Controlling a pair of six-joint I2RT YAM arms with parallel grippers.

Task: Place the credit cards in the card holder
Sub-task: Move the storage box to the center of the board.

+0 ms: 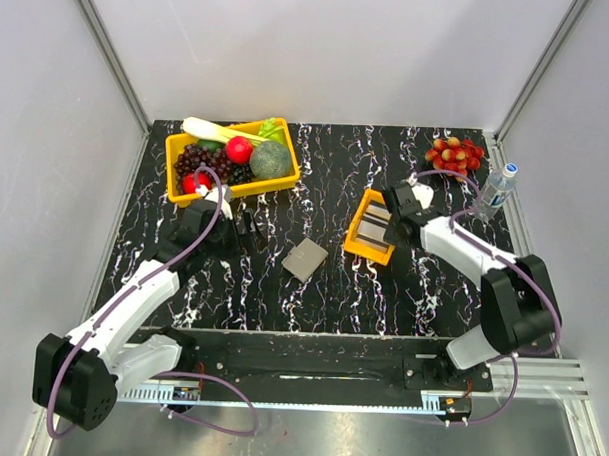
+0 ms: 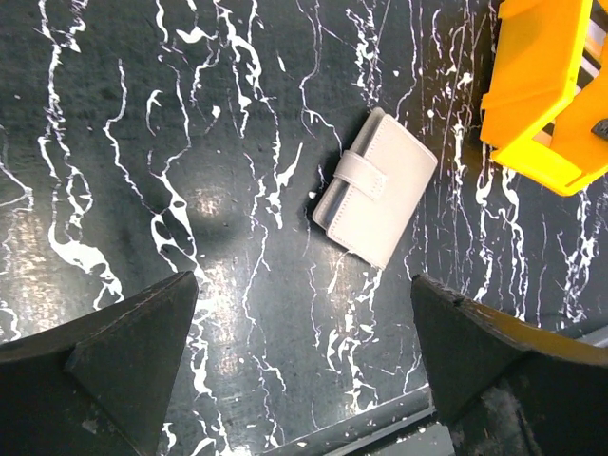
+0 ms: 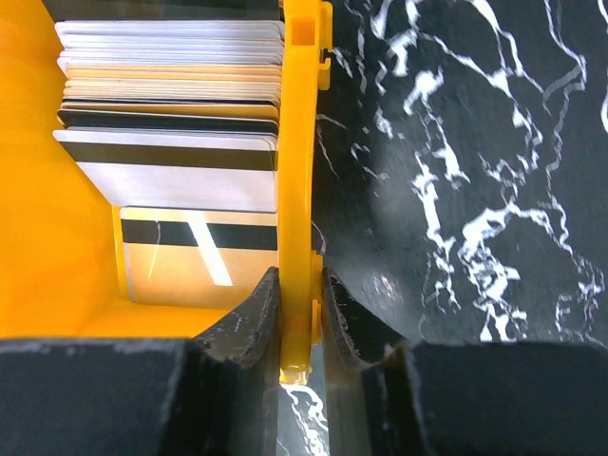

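On the desk [image 1: 322,289], centre, the card holder [image 1: 304,259] lies flat and closed, its strap across the front. It sits apart from the orange tray [image 1: 356,233], on that tray's near-left side.

My left claw [image 1: 252,229] hangs above the desk just in front of the yellow bin [image 1: 176,174] of fruit. It is spread wide and grips nothing. From its wrist, the card holder [image 2: 375,187] shows beyond the fingers [image 2: 133,351], untouched.

My right claw [image 1: 395,206] is at the tray's right side. Wrist view: right claw [image 3: 299,285] pinches the tray's side wall [image 3: 299,142], one finger inside, one outside.

The cards [image 3: 171,123] are stacked in the tray, silver, tan and dark, leaning in a row. None is in the holder.
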